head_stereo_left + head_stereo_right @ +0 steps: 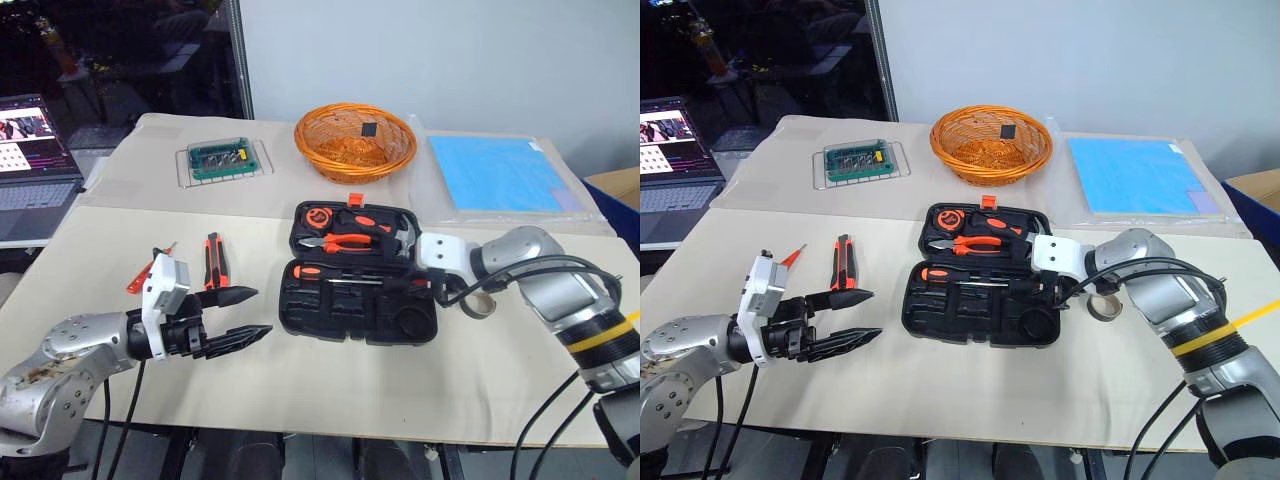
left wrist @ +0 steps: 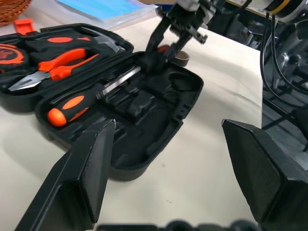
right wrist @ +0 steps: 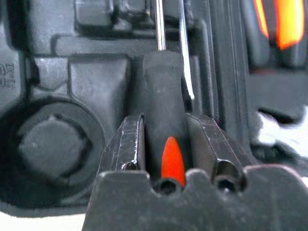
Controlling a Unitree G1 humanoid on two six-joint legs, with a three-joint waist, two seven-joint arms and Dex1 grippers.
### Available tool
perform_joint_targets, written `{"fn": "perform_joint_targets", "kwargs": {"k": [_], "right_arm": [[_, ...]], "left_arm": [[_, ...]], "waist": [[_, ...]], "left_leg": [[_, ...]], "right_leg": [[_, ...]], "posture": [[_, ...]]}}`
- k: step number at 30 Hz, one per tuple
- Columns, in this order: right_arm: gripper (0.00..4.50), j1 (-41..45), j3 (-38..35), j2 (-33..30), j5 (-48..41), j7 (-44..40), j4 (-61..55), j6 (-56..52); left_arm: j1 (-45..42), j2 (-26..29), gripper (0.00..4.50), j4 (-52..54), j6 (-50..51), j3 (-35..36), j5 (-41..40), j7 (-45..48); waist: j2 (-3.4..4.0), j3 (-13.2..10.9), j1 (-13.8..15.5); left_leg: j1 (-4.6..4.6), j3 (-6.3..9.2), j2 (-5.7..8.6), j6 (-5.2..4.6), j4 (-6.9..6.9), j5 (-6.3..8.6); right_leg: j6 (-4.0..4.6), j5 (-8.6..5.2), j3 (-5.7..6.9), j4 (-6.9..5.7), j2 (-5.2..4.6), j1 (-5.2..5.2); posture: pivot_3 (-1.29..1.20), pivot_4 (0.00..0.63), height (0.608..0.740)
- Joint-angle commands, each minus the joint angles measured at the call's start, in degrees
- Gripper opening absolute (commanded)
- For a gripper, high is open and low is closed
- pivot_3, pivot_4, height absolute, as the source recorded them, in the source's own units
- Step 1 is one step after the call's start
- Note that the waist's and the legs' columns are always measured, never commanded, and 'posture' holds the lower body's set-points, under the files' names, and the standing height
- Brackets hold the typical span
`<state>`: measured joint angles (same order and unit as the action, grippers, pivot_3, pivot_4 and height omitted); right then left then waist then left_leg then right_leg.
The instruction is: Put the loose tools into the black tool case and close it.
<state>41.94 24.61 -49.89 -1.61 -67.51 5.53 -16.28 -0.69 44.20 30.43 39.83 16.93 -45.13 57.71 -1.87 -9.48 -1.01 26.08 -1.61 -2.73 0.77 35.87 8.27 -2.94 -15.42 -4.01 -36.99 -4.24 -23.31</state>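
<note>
Black tool case (image 1: pixel 360 290) open mid-counter (image 1: pixel 330 390): pliers (image 1: pixel 345 240), hammer (image 1: pixel 400 235) in lid; one screwdriver (image 1: pixel 330 272) seated. Our right hand (image 2: pixel 168 45) grips a second screwdriver (image 3: pixel 163 106) over its recess; left hand (image 1: pixel 235 318) open, empty. We judge folding utility knife (image 1: pixel 214 262), slim screwdriver (image 1: pixel 150 268), closing remain

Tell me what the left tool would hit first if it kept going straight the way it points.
Probably the black tool case. The left tool, fingers apart and holding nothing, aims across bare table at the case's near tray; depth is hard to judge, but nothing lies between them.
</note>
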Motion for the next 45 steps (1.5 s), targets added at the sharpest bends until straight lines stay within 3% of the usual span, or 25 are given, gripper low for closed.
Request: {"fn": "perform_joint_targets", "kwargs": {"k": [1, 8, 10, 14, 20, 24, 30, 35, 40, 42, 45], "right_arm": [[0.99, 1.27, 0.45, 1.84, 2.54, -1.49, 0.75, 0.14], [0.99, 1.19, 0.45, 4.41, 4.43, -3.73, 2.88, -2.73], [2.00, 1.17, -0.36, 4.52, 4.37, -3.87, 2.48, -2.96], [3.19, 0.80, -3.74, 4.75, 1.89, -4.18, -0.57, -3.80], [3.19, 0.71, -13.08, 6.29, -9.82, -5.85, -5.38, -13.65], [2.16, -3.00, -19.58, 9.53, -15.14, 0.19, -9.23, -18.27], [0.09, -14.21, -21.11, 15.57, -8.30, 17.45, -14.99, -12.55], [0.09, -22.14, -14.22, 17.37, 0.69, 24.78, -14.75, -5.43], [0.09, -22.89, -5.61, 14.60, 10.66, 24.99, -9.28, 3.75], [0.09, -22.47, -5.44, 15.02, 11.98, 26.19, -8.60, 5.72], [0.09, -21.44, -11.64, 19.10, 7.66, 30.24, -11.66, 4.86]], "left_arm": [[0.53, 0.77, 3.78, 2.31, -0.90, 1.42, -1.65, -0.42], [0.54, 1.07, 3.78, 2.13, -2.20, 0.48, -0.38, -0.68], [0.42, 1.08, 3.78, 2.04, -2.31, 0.25, -0.45, -0.80], [0.38, 1.10, 3.78, 1.38, -2.76, -0.16, -0.15, -0.53], [-0.71, 0.77, 3.78, -0.17, -3.53, -1.81, 0.54, -0.46], [-1.77, 0.15, 3.78, -1.46, -3.96, -2.57, 0.65, -0.97], [-1.45, -1.16, 3.78, -3.01, -5.48, -2.79, 2.36, -2.63], [-0.83, -1.20, 3.78, -3.91, -6.45, -2.76, 3.35, -3.10], [-0.28, -1.18, 3.78, -5.15, -7.84, -2.02, 6.09, -4.50], [-0.33, -1.56, 3.78, -6.22, -8.19, -1.34, 6.54, -5.45], [-1.26, -3.98, 3.78, -8.92, -10.40, -0.14, 10.95, -12.71]], "waist": [[0.00, 0.00, 0.08], [0.01, 0.00, 0.33], [0.01, 0.00, 0.31], [0.01, 0.00, 0.27], [0.01, -0.01, -0.01], [0.01, -0.01, 0.22], [0.01, -0.01, 0.33], [0.01, -0.01, 0.19], [-0.05, 0.04, -0.32], [-0.14, 0.09, -0.28], [-0.31, 0.19, -0.34]], "left_leg": [[-0.01, 0.01, -0.05, 0.00, 0.00, 0.00], [-0.19, 0.01, -0.08, 0.02, 0.08, -0.01], [-0.20, 0.00, -0.08, 0.02, 0.08, -0.01], [-0.20, 0.00, -0.08, 0.02, 0.03, -0.01], [-0.21, 0.00, -0.12, 0.01, 0.04, -0.01], [-0.24, 0.01, -0.12, 0.01, 0.07, -0.01], [-0.21, 0.02, -0.10, 0.02, 0.06, -0.01], [-0.21, 0.00, -0.10, 0.02, 0.06, -0.01], [-0.83, -0.03, -0.14, 0.03, 0.03, 0.00], [-1.07, -0.03, -0.15, 0.05, 0.02, 0.01], [-1.50, -0.06, -0.17, 0.51, -0.02, 0.29]], "right_leg": [[0.02, 0.00, 0.01, -0.02, 0.06, -0.01], [0.08, 0.01, 0.02, -0.08, 0.08, 0.15], [0.08, 0.01, 0.02, -0.08, 0.08, 0.15], [0.08, 0.00, 0.02, -0.08, 0.09, 0.14], [0.11, 0.02, 0.01, -0.13, 0.14, 0.14], [0.11, 0.03, 0.02, -0.13, 0.14, 0.18], [0.10, 0.02, 0.01, -0.13, 0.13, 0.16], [0.10, 0.02, 0.00, -0.14, 0.14, 0.15], [0.11, -0.02, -0.01, -0.12, 0.15, 0.63], [0.26, -0.32, 0.02, -0.08, 0.13, 0.85], [0.28, -0.39, 0.02, -0.02, 0.04, 1.06]], "posture": [[0.00, 0.150, 0.740], [0.00, 0.150, 0.740], [0.00, 0.150, 0.740], [0.00, 0.150, 0.740], [0.00, 0.150, 0.740], [0.00, 0.150, 0.740], [0.00, 0.150, 0.740], [0.00, 0.150, 0.740], [0.00, 0.150, 0.740], [0.00, 0.150, 0.740], [0.00, 0.150, 0.740]]}}
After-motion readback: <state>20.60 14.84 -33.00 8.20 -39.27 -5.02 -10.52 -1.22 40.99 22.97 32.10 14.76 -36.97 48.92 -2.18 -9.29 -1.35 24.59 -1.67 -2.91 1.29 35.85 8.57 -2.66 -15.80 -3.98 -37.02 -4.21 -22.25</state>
